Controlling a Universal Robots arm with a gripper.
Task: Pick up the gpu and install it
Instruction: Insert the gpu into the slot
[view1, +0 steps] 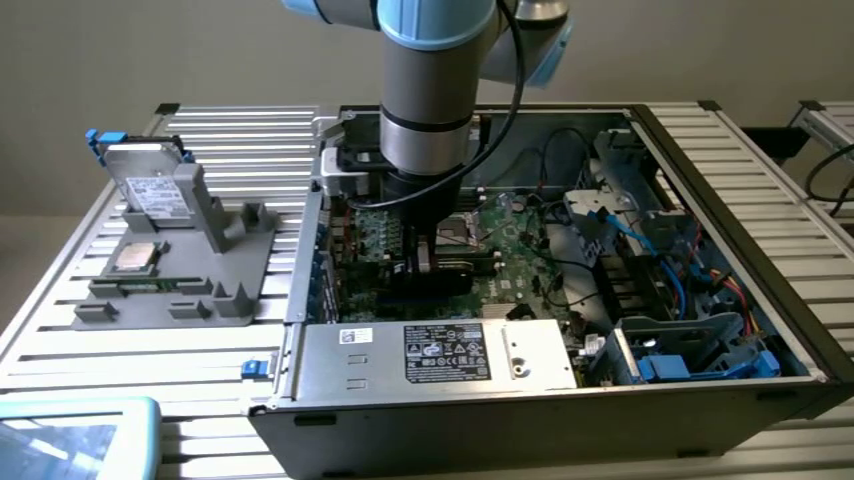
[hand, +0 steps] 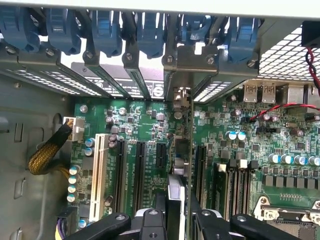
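gripper is down inside the open case, jaws clamped on the gpu. The card is held on edge and upright, one jaw on each flat face. My read is that this points the connector edge at the motherboard and keeps the grip off that edge.

Wrist view looks straight down the card. It runs parallel to the expansion slots, between the short slot and the next long one. Its silver bracket is at the case's rear wall, just under the row of blue clips. That looks like the bay it's meant for, since the bracket has to meet that wall for the card to line up.

Can't tell if the card edge is in a slot or just above it, because the card hides the contact line. So the pick looks done, the install is in hand, and seating is unconfirmed.

The case sits on the table toward the edge on the exterior view's right. The grey fixture tray sits toward the edge on the exterior view's left. It carries the silver drive and the CPU chip, both well apart from the arm.
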